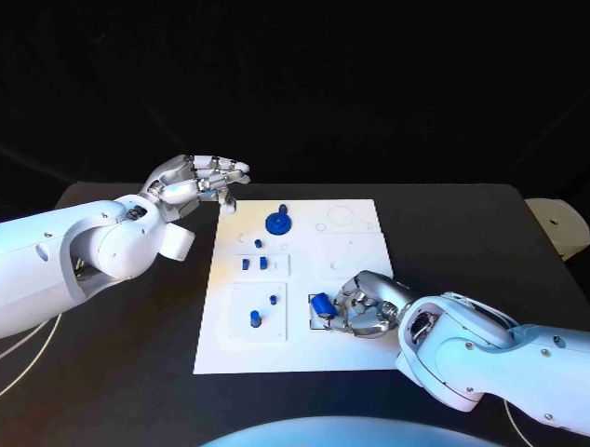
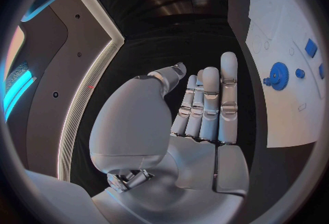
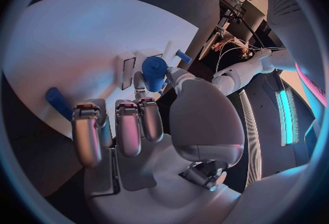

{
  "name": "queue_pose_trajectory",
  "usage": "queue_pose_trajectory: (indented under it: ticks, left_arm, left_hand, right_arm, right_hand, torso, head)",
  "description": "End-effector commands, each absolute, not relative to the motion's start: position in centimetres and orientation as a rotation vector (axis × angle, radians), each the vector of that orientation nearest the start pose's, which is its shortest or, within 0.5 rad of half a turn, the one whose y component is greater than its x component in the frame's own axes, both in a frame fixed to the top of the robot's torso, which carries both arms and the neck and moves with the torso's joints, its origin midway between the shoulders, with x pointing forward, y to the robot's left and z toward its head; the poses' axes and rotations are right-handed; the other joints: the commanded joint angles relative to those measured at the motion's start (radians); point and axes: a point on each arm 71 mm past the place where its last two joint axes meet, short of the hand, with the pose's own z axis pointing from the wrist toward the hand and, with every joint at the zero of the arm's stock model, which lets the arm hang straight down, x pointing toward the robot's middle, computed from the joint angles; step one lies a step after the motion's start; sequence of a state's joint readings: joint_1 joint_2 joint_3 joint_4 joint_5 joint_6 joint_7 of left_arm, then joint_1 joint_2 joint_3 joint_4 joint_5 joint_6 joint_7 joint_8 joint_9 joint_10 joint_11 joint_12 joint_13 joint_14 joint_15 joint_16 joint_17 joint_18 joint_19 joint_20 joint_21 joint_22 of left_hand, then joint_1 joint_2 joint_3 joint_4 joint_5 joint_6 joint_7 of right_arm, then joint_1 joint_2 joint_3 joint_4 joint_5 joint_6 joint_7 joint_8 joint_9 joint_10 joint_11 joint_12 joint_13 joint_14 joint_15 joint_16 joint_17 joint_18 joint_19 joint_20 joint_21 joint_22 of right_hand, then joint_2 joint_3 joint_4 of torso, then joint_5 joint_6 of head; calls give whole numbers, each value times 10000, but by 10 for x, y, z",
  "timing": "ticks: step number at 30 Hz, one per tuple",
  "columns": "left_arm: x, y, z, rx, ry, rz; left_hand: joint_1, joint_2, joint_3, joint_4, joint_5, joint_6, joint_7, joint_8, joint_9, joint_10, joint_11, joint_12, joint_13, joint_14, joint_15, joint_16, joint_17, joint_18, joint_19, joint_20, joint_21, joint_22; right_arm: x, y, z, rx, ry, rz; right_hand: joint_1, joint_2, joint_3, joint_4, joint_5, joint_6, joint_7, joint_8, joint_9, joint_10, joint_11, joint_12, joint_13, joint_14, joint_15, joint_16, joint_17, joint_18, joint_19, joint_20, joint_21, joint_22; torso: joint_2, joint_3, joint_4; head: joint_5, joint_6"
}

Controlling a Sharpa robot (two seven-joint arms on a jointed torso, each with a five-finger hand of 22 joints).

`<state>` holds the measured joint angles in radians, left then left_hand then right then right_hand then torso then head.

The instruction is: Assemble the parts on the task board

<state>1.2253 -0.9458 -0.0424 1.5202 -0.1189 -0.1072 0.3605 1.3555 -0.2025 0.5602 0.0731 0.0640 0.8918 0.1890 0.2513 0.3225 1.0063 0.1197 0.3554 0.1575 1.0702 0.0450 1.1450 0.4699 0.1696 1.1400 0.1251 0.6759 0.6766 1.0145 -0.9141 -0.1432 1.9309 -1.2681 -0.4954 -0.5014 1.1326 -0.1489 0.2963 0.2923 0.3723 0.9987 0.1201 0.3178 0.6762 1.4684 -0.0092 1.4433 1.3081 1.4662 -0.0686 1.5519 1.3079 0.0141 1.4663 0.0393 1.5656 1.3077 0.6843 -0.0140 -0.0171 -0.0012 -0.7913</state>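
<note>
your right hand point(image 1: 355, 307) was pinching a blue peg point(image 1: 322, 304) low over the board's point(image 1: 355, 244) near right corner, probably to line it up with a slot. your left hand point(image 1: 198, 182) hung empty, fingers apart, off the far left corner, out of the way.

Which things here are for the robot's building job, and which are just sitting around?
For the job:
- task board
- blue gear
- blue part that the right hand holds
- small blue parts on the board
- left hand, holding nothing

Just sitting around:
- pale object at the table's far right edge
- black table
</note>
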Motion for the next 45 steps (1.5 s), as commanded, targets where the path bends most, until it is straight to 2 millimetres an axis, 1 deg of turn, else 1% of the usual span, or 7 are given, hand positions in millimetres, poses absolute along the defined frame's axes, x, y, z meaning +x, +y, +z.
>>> queue_pose_trajectory:
  ticks: [1, 12, 18, 27, 33, 38, 45]
  left_arm:
    - [486, 247, -165, -9536, 15301, -16205]
    - [486, 247, -165, -9543, 15322, -16202]
    - [486, 247, -165, -9555, 15331, -16184]
    - [486, 248, -165, -9563, 15335, -16171]
    - [486, 248, -165, -9567, 15333, -16163]
    - [485, 248, -165, -9572, 15331, -16153]
    - [486, 249, -165, -9588, 15319, -16115]
  left_hand:
    - [-55, 72, -47, 20, -46, -46, 13, -68, -12, -67, 17, 43, -12, -67, -23, 45, -9, 143, 97, 5, -32, -8]
    - [-55, 72, -47, 20, -46, -46, 13, -68, -12, -67, 17, 43, -12, -67, -23, 45, -9, 143, 97, 5, -32, -8]
    - [-63, 74, -59, 29, -47, -50, 15, -71, -13, -77, 19, 53, -14, -70, -21, 49, -15, 143, 102, 6, -45, -19]
    - [-63, 74, -59, 29, -47, -50, 15, -71, -13, -77, 19, 53, -14, -70, -21, 49, -15, 143, 102, 6, -45, -19]
    - [-63, 74, -59, 29, -47, -50, 15, -71, -13, -77, 19, 53, -14, -70, -21, 49, -15, 143, 102, 6, -45, -19]
    - [-63, 74, -59, 29, -47, -50, 15, -71, -13, -77, 19, 53, -14, -70, -21, 49, -15, 143, 102, 6, -45, -19]
    - [-69, 87, -65, 41, -46, -54, 18, -74, -15, -89, 21, 63, -16, -73, -19, 53, -21, 142, 108, 7, -57, -30]
  right_arm:
    - [347, -149, -265, 2641, 20583, 6974]
    - [352, -150, -267, 2544, 20398, 6666]
    - [353, -151, -266, 2299, 20274, 6503]
    - [353, -150, -264, 2205, 20029, 6593]
    - [351, -149, -261, 2089, 19833, 6764]
    - [346, -150, -257, 1996, 19787, 7030]
    - [339, -160, -253, 1964, 19952, 7250]
  right_hand:
    - [-112, -25, -74, -4, -20, 689, -633, 63, 16, 505, -75, 32, 1877, 974, -98, 67, 2277, -141, 1045, -82, 52, 2631]
    - [-1049, -70, -730, 10, -1084, 671, -654, 121, 121, 484, -90, -55, 1857, 966, -114, 50, 2238, -141, 1045, -102, 52, 2631]
    - [-1496, 52, -1374, 17, -1926, 619, -653, 174, 213, 444, -87, -169, 1815, 955, -112, 28, 2188, -141, 1045, -101, 52, 2631]
    - [-1644, 297, -2313, 24, -2458, 562, -641, 215, 291, 437, -76, -200, 1822, 955, -101, 25, 2189, -141, 1045, -90, 52, 2631]
    - [-1313, 532, -2541, 5, -2161, 547, -646, 233, 318, 451, -80, -178, 1845, 961, -103, 32, 2212, -141, 1045, -91, 52, 2631]
    - [-177, 670, -2567, -55, -1557, 670, -717, 320, 361, 537, -138, -2, 1953, 993, -145, 90, 2365, -141, 1045, -119, 52, 2631]
    - [208, 649, -2615, -42, -1557, 810, -792, 443, 411, 595, -204, 120, 2022, 1016, -200, 132, 2477, -141, 1045, -167, 52, 2631]
  torso:
    - [3, 9, -9]
    - [0, 7, -11]
    - [0, 1, -13]
    - [-5, 4, -11]
    - [-6, 4, -11]
    - [2, 8, -3]
    - [-9, 2, -25]
  head:
    - [11, -22]
    - [1, -4]
    - [4, -16]
    - [-1, -7]
    - [-4, -19]
    - [-27, -15]
    - [-4, -31]
